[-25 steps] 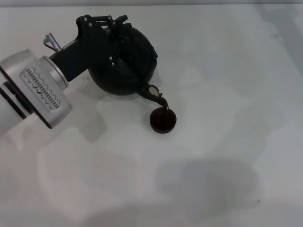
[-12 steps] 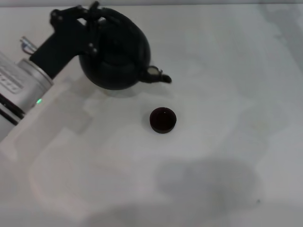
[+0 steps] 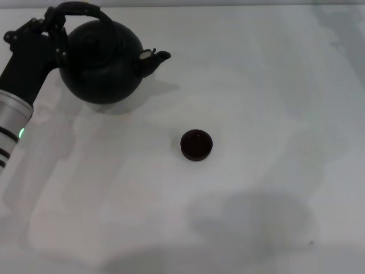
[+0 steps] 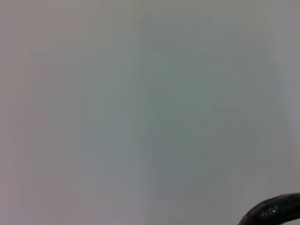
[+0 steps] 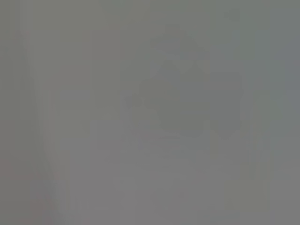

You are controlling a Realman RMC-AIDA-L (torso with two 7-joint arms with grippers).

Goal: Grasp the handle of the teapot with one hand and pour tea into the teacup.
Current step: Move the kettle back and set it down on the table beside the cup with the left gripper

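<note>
Head view gave me the left gripper [image 3: 54, 25] at the far left of the scene, its black jaws clamped on the dark arched hoop handle [image 3: 80, 8] at that handle's left end, with the black gripper body running down and back into the silver forearm [image 3: 11, 123], where a small green light glowed. Under the handle hung the large round matte black teapot [image 3: 102, 65], roughly upright, its short spout [image 3: 154, 58] pointing to the robot's right and angled slightly upward. I could not tell whether the pot's base touched the surface or hung just above it; a soft shadow lay below and around it. The tiny round dark brown-black teacup [image 3: 197, 145], low and handleless, stood on the white tabletop [image 3: 268, 85] near the middle of the scene, well apart from the teapot, on the spout's side of the pot and nearer to the robot. What was inside the cup I could not make out. A broad grey shadow spread over the tabletop nearer the robot than the cup. The left wrist view offered me only pale surface and, at one corner, a curved black edge I could not identify with certainty. The right wrist view showed me flat grey with faint shading, and the right gripper did not appear in any view.
</note>
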